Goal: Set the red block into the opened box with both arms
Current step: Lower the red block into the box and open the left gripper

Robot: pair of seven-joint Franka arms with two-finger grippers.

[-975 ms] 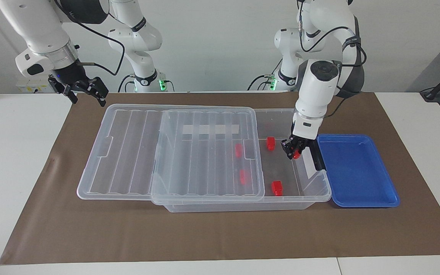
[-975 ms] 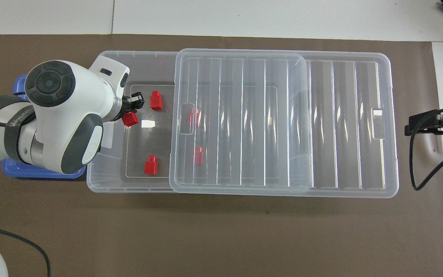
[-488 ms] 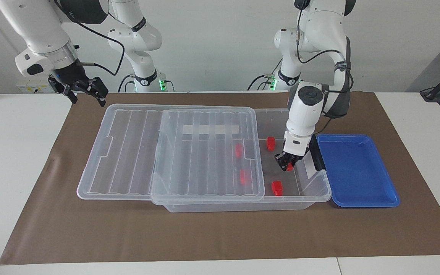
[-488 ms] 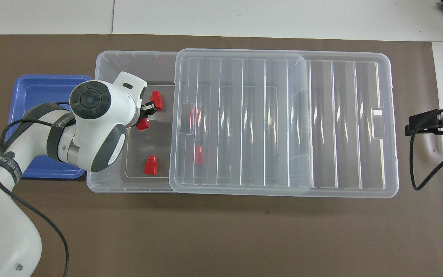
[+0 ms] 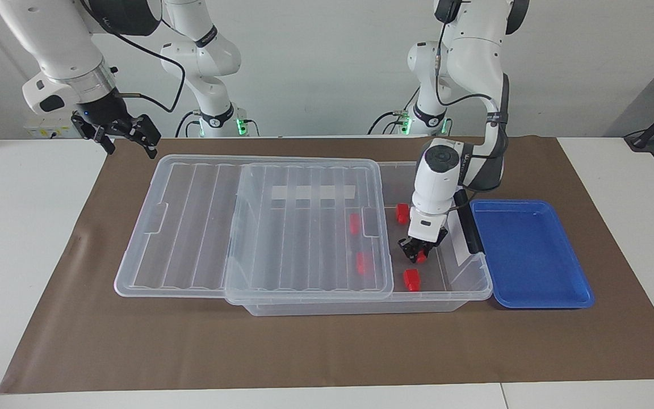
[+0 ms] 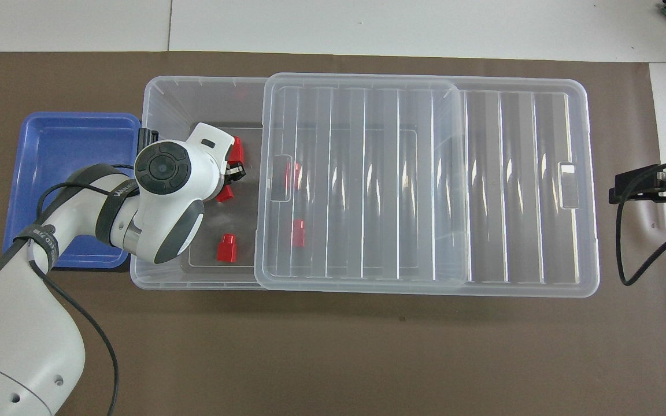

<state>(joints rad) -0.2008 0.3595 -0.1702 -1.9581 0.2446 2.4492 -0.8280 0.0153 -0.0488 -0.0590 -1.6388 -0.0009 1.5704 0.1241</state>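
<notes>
The clear box [image 5: 464,295] [image 6: 194,88] lies on the brown mat. Its ribbed lid [image 5: 304,233] [image 6: 367,173] is slid toward the right arm's end, so the end by the left arm stands open. My left gripper [image 5: 416,254] [image 6: 230,184] is low inside that open end, shut on a red block [image 5: 421,259] [image 6: 226,194]. Two more red blocks [image 5: 402,213] [image 5: 411,279] lie on the box floor beside it, and two others [image 5: 354,223] [image 5: 361,262] show through the lid. My right gripper [image 5: 128,138] [image 6: 645,188] waits open in the air past the lid's end.
A blue tray [image 5: 531,255] [image 6: 67,144] sits against the box at the left arm's end. A black clip handle [image 5: 470,230] stands on the box's end wall, close to the left gripper. The brown mat [image 5: 327,346] covers the table's middle.
The left gripper has come down into the box's open end with the red block, moving away from the blue tray toward the lid. The right arm has not moved.
</notes>
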